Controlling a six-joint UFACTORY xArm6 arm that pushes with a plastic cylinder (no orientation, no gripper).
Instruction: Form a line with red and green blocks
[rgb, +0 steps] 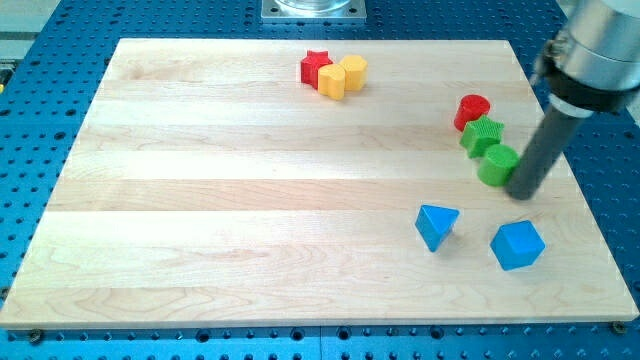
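My tip (522, 192) rests on the board at the view's right, touching the right side of a green cylinder (496, 165). Just above the cylinder sits a green star-shaped block (482, 134), and above that a red cylinder (472, 110); the three run in a short diagonal row, close together. A red star (316, 68) sits near the view's top centre, against two yellow blocks.
Two yellow blocks (342, 76) touch the red star on its right. A blue triangular block (436, 225) and a blue cube (518, 245) lie below my tip. The wooden board (250, 200) lies on a blue perforated table.
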